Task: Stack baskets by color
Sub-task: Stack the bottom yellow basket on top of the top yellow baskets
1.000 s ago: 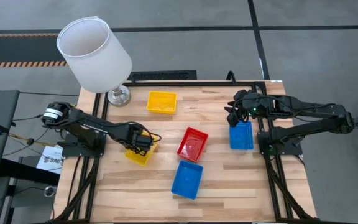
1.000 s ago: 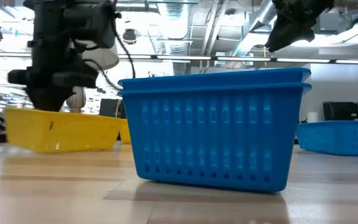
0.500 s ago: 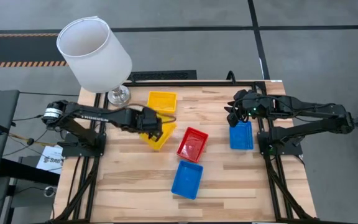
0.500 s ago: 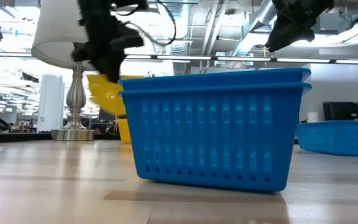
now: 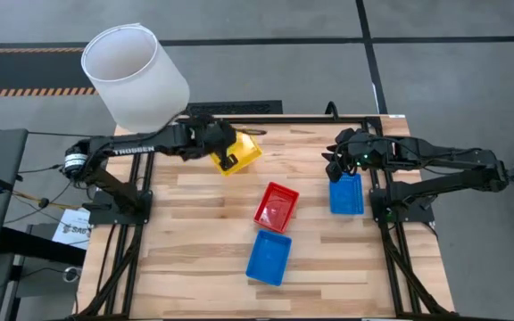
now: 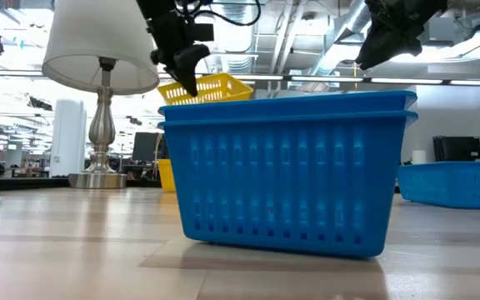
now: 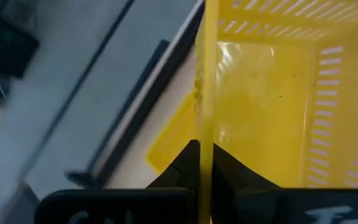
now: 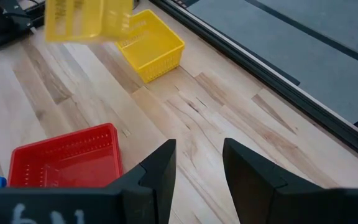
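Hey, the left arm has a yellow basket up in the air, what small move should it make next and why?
Probably ease it down into the other yellow basket at the table's far edge. The left pincer is shut on the carried yellow basket's wall, holding it tilted above that basket, so levelling and lowering would nest the two. The right pincer waits open over the blue basket.

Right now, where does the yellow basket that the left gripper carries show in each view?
High: carried yellow basket, far table edge.
Low, above the blue basket.
Left wrist, rim pinched.
Right wrist, airborne.
Shared landmark: resting yellow basket.
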